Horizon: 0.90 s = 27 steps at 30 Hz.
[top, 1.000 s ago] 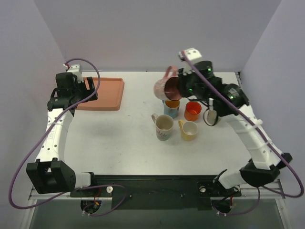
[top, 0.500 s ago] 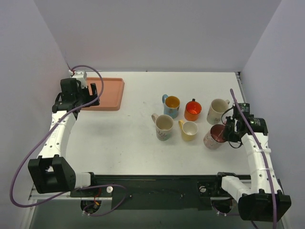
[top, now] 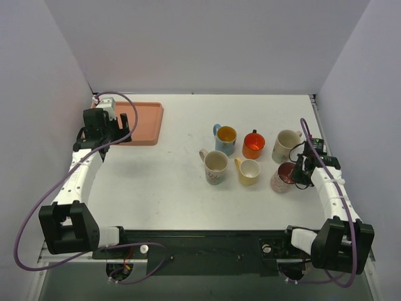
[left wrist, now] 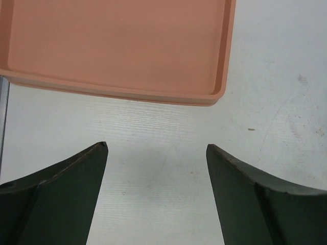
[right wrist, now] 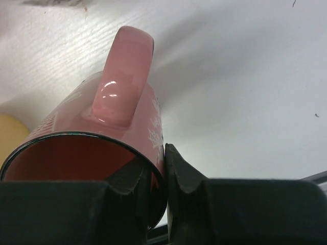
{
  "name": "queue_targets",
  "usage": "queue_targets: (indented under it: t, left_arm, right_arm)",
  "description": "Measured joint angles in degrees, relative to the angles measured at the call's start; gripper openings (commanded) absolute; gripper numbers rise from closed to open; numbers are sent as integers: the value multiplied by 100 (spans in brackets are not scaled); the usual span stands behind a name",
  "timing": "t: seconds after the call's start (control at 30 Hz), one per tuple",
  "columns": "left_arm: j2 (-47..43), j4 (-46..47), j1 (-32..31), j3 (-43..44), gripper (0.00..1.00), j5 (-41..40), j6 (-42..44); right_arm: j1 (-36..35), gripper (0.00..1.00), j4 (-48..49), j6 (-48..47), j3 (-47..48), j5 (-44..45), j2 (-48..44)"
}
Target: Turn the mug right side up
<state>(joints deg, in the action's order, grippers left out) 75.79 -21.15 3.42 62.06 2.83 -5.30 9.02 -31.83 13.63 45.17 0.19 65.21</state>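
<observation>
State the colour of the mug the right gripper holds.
Pink mug with a white pattern; right wrist view.

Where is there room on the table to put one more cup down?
The biggest bare patch of the white table lies between the salmon plastic tray and the flowered white mug. The near strip before the mugs is bare too. It is crowded on the right: six mugs stand close together, and the right gripper pinches the pink ceramic mug.

At 10 o'clock the left gripper [left wrist: 156, 148] gapes wide; at 3 o'clock the right gripper [right wrist: 158, 168] pinches the mug [right wrist: 122, 102] rim.
</observation>
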Motion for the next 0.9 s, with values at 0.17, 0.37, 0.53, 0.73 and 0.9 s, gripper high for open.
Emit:
queue_targets:
  t: [0.17, 0.37, 0.53, 0.73, 0.9]
  left_arm:
    - [0, 297, 0, -264, 89, -114, 2]
    - [-11, 774, 2, -706, 92, -149, 0]
    - [-129, 1478, 2, -1335, 93, -173, -72]
    - [-474, 3071, 0, -2712, 93, -479, -492]
    - [-680, 4129, 0, -3674, 95, -741, -629]
  right_arm:
    - [-11, 31, 369, 11, 0, 190, 435]
    - [-15, 87, 431, 70, 39, 243, 527]
    - [-96, 93, 249, 87, 291, 452, -33]
    - [-881, 94, 1110, -149, -245, 807, -2186]
    - [-1217, 94, 2750, -236, -2140, 876, -4221]
